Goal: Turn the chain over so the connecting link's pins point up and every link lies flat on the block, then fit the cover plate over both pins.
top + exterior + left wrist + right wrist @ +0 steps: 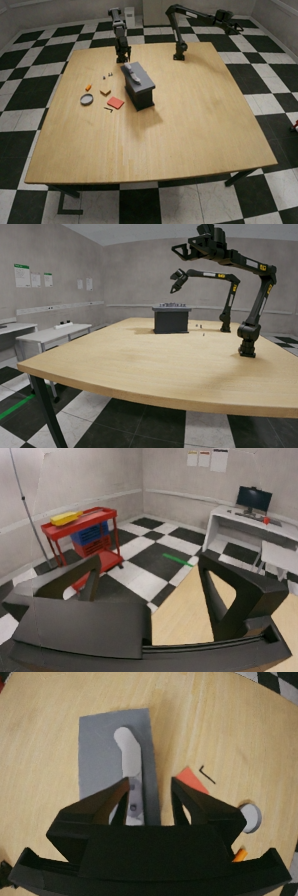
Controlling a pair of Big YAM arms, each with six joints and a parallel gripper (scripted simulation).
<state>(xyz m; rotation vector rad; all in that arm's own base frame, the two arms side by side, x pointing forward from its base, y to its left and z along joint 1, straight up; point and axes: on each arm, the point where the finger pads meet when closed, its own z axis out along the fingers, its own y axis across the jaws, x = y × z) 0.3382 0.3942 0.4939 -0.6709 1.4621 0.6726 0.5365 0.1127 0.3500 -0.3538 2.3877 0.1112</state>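
Note:
The pale grey chain lies along the top of the dark grey block, bent at its far end in the right wrist view. A darker link with two round marks shows partly behind a finger there; which way its pins point cannot be told. My right gripper is partly open and empty, above the chain and block. My left gripper is wide open and empty, raised far from the block. The cover plate cannot be made out.
Beside the block lie a red pad, a black hex key, a round grey dish, an orange item, a brown angled piece and small dark parts.

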